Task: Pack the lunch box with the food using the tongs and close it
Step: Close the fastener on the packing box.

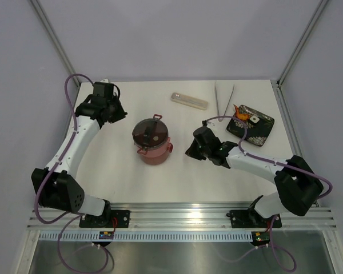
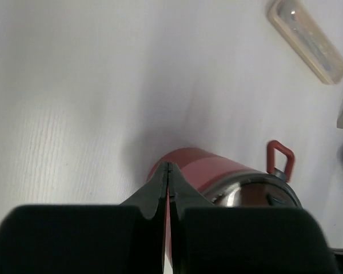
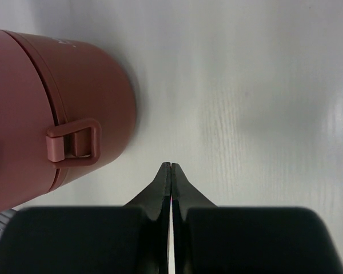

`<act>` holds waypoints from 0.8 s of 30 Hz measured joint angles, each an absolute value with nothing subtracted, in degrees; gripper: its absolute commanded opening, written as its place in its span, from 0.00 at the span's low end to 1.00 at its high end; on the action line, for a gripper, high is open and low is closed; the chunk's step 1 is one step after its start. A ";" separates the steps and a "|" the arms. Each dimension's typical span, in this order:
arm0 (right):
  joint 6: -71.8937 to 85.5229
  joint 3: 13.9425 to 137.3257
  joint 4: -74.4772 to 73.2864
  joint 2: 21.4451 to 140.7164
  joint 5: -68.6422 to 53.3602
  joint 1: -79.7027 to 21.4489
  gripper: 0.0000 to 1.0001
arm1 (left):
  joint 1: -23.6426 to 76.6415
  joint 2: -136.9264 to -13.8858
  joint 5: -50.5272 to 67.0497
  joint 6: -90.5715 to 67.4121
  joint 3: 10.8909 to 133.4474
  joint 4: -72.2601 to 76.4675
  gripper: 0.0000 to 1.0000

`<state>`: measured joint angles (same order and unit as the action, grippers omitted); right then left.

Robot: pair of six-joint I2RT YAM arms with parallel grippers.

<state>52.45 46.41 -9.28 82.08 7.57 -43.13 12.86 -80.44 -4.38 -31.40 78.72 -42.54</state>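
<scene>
The lunch box [image 1: 153, 142] stands stacked mid-table, with pinkish-red bowls under a grey top lid [image 1: 150, 132] that has red latches. The slim silver tongs [image 1: 224, 98] lie at the back right. Next to them is the food: orange-red pieces [image 1: 242, 112] and a small white piece [image 1: 254, 119]. My left gripper [image 1: 118, 114] is shut and empty, up and to the left of the lunch box [image 2: 217, 171], its tips [image 2: 168, 165] aimed at it. Shut and empty too, my right gripper [image 1: 190, 150] hangs just right of the lunch box [image 3: 63, 97], near a side latch [image 3: 74, 141].
A black patterned tray [image 1: 262, 130] at the right holds the food. A long pale beige case [image 1: 189, 100] lies behind the lunch box and also shows in the left wrist view [image 2: 307, 40]. The metal frame rail [image 1: 177, 214] runs along the near table edge.
</scene>
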 measured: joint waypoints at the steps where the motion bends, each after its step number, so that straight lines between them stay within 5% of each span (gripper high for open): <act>1: 52.25 46.94 -9.23 82.54 7.33 -43.42 0.00 | 11.73 -81.10 -3.97 -32.05 77.89 -42.11 0.00; 12: 51.11 52.93 -8.40 87.72 4.93 -45.63 0.00 | 9.19 -96.42 1.48 -36.80 76.25 -35.99 0.00; 24: 47.94 62.57 -9.93 99.85 1.83 -46.81 0.00 | 11.99 -97.12 4.60 -39.40 69.65 -28.64 0.00</act>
